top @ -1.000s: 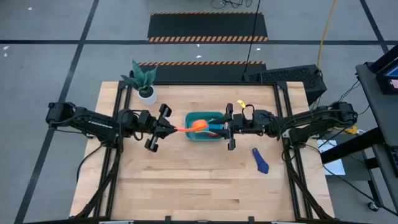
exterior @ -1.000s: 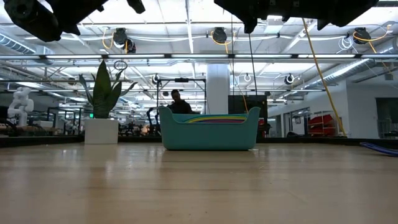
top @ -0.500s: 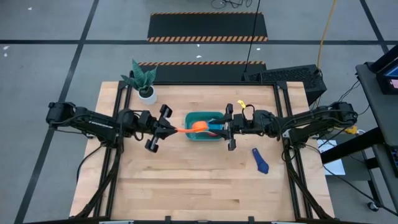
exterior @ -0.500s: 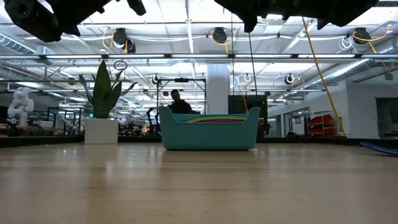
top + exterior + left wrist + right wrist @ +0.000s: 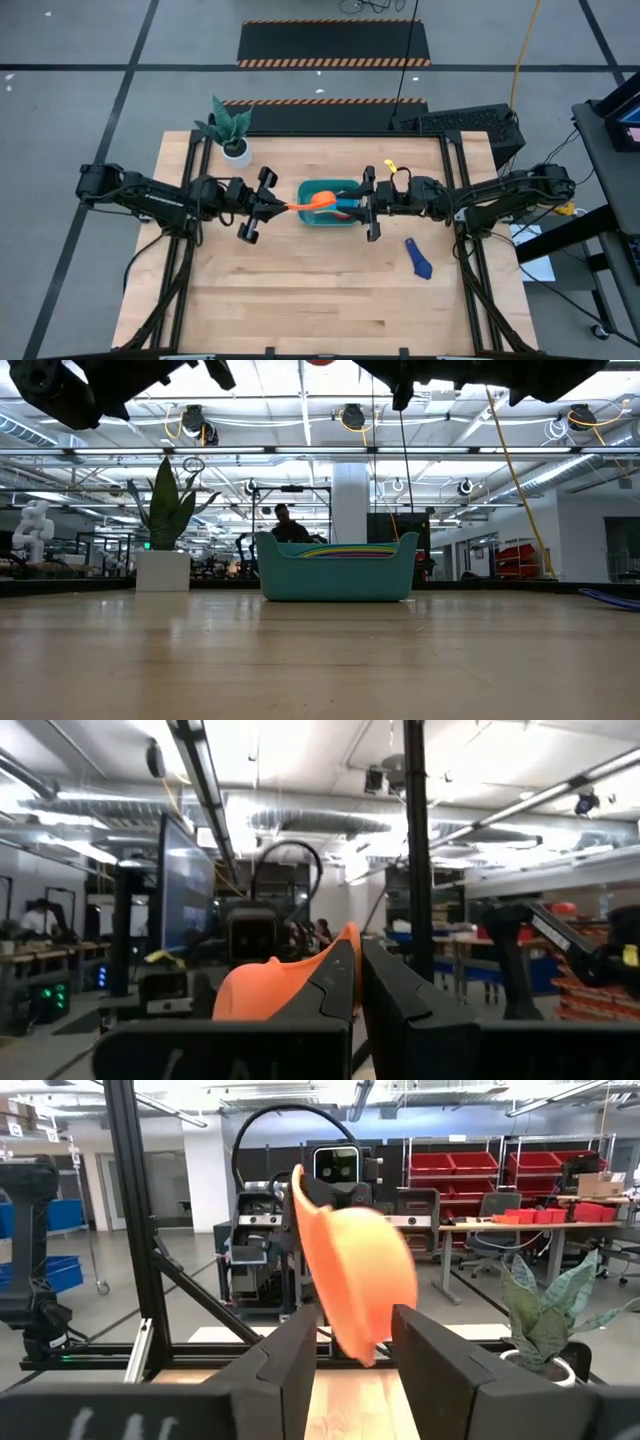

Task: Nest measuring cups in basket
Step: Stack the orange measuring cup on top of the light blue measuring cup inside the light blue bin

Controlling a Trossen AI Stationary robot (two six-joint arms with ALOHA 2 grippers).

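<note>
Both grippers meet above the basket (image 5: 328,204), near the middle of the table (image 5: 300,290). Left gripper (image 5: 282,208) has its fingers pinched tight on the flat handle of the orange cup (image 5: 319,201), holding the cup out over the basket's left part; in the left wrist view the orange cup (image 5: 280,992) sits just past the closed fingertips (image 5: 345,975). Right gripper (image 5: 352,207) faces it from the other side with its fingers parted, and in the right wrist view the orange cup's (image 5: 355,1280) bowl hangs between those two fingers (image 5: 290,1355); I cannot tell whether they touch it. Inside the basket, seen from table height, a stack of coloured cup rims (image 5: 348,550) shows just above the teal wall (image 5: 338,578). A dark blue cup (image 5: 419,258) lies on the table near the right arm, well apart from the basket. A potted plant (image 5: 231,130) stands at the table's far left corner.
</note>
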